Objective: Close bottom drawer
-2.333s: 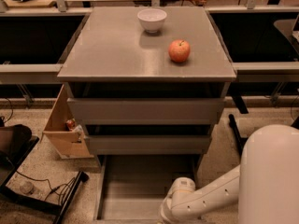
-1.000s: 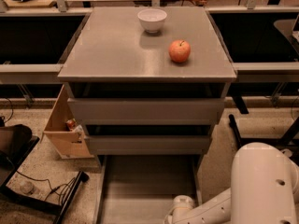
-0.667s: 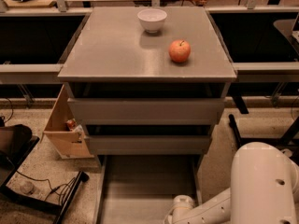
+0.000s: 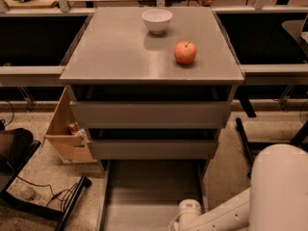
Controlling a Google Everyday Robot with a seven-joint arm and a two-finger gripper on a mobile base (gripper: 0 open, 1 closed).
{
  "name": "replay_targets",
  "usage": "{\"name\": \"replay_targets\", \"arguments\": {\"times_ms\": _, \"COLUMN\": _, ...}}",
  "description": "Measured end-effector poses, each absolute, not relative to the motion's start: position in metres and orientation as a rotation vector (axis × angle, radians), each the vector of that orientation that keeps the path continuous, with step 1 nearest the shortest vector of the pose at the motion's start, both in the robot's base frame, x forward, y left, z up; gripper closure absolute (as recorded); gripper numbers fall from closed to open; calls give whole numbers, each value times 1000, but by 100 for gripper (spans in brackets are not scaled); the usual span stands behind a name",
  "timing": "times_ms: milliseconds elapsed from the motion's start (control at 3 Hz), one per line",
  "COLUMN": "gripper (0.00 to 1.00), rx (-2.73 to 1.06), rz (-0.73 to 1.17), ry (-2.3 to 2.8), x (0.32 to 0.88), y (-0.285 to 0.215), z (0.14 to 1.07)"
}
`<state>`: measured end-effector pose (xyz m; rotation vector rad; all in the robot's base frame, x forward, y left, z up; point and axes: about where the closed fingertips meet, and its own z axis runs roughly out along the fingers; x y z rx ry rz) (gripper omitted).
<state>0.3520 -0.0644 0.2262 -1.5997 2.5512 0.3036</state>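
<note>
Grey bottom drawer (image 4: 151, 196) juts lengthwise out of the cabinet (image 4: 151, 114) toward the arm (image 4: 226, 215), whose hand sits out of view at the drawer's near right end, open or closed I cannot tell.

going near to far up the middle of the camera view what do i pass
robot arm (its gripper is out of frame, past the bottom edge) → open bottom drawer → middle drawer front → top drawer front → apple → white bowl
</note>
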Motion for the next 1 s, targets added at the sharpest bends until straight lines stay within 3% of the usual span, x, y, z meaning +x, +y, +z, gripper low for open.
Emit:
{"name": "replay_targets", "arguments": {"times_ms": 333, "gripper": 15, "rx": -1598, "rz": 243, "ry": 2530, "x": 345, "y": -79, "z": 264}}
{"name": "replay_targets", "arguments": {"times_ms": 1000, "gripper": 63, "rx": -1583, "rz": 202, "ry": 2556, "x": 328, "y": -87, "z": 272}}
